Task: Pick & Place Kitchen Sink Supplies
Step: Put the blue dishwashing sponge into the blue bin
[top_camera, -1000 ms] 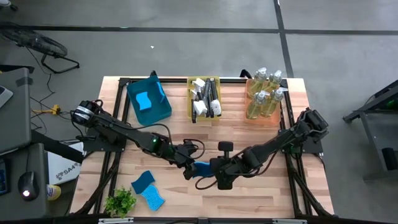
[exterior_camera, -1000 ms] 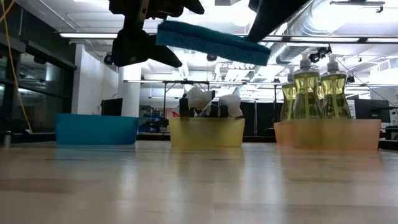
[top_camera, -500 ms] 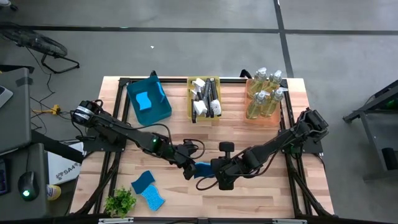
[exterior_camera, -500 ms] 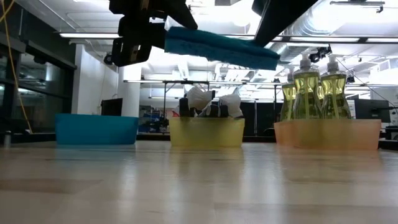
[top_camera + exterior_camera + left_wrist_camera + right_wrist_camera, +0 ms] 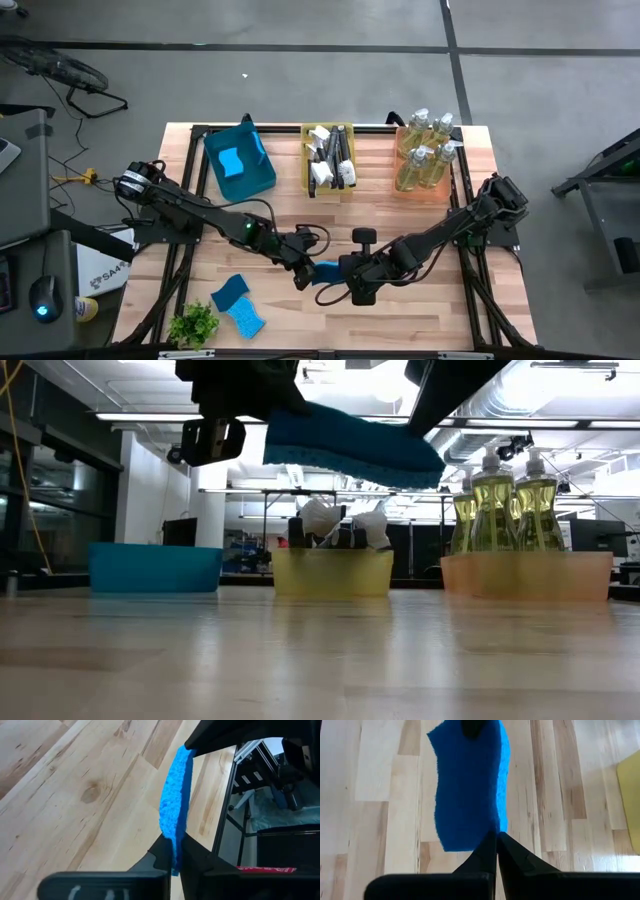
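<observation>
Sponge (image 5: 325,271) in the air at mid-surface, and I'm gripping it from both ends! My left hand (image 5: 305,271) is clamping down on one edge of this blue wavy-edged piece, fingers (image 5: 200,861) pinched tight on either face of it. My right hand (image 5: 347,279) is pinching the opposite edge, its fingers (image 5: 512,856) squeezed together on the foam. In the low view the sponge is hanging well clear of the wooden surface (image 5: 400,230), tilted slightly.

Over at the far side I'm seeing the blue bin (image 5: 240,162) carrying two sponges, the yellow bin (image 5: 328,157) beside it holding the black-handled dish brushes (image 5: 330,158), and the orange bin (image 5: 423,160) packed with pump bottles (image 5: 506,500) of yellow-green liquid. Near my left arm, two more sponges (image 5: 238,304) are lying flat on the surface, touching each other, just beside the small green plant (image 5: 194,325) at the near edge.
</observation>
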### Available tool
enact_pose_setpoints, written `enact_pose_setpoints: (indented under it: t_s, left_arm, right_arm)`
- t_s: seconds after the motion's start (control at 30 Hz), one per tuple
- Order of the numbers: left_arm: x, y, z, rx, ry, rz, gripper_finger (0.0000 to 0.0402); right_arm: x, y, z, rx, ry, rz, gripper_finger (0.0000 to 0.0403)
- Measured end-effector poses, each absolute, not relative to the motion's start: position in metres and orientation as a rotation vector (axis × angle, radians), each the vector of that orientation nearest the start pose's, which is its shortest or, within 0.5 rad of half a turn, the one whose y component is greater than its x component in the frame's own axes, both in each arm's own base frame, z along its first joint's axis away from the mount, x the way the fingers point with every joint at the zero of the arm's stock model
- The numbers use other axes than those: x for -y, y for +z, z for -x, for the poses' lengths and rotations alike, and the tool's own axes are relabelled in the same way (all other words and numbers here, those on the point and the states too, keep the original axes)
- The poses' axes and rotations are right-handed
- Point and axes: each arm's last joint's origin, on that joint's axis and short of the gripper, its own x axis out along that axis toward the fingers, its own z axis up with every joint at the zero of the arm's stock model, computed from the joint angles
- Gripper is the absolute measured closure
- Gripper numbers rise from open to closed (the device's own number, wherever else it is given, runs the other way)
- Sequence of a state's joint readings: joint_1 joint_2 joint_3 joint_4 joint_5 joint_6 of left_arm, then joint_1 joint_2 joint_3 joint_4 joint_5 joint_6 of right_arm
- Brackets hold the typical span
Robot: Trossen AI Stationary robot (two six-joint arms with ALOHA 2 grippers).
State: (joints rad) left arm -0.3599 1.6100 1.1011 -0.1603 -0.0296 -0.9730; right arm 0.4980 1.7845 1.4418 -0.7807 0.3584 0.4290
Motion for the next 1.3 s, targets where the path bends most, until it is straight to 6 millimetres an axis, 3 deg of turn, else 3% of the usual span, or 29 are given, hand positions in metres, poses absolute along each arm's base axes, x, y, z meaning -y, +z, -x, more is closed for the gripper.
enact_pose_setpoints:
  t_s: [0.27,0.5,0.7,0.87,1.03,1.3]
  left_arm:
    - [0.122,0.24,-0.327,-0.756,0.027,0.798,0.0395]
    - [0.122,0.24,-0.327,-0.76,0.026,0.798,0.0393]
    - [0.121,0.239,-0.326,-0.751,0.067,0.782,0.0393]
    - [0.114,0.239,-0.318,-0.757,0.202,0.719,0.0394]
    - [0.102,0.251,-0.301,-0.705,0.393,0.665,0.0394]
    - [0.078,0.274,-0.262,-0.544,0.764,0.586,0.0394]
  right_arm:
    - [-0.167,0.25,-0.328,-1.016,-0.097,0.069,0.0375]
    - [-0.165,0.252,-0.328,-1.043,-0.065,-0.017,0.0288]
    - [-0.15,0.267,-0.312,-1.073,-0.193,-0.061,0.0212]
    - [-0.136,0.283,-0.291,-1.076,-0.361,-0.061,0.0183]
    - [-0.129,0.297,-0.276,-1.06,-0.425,-0.078,0.0179]
    - [-0.125,0.304,-0.271,-1.021,-0.469,-0.071,0.019]
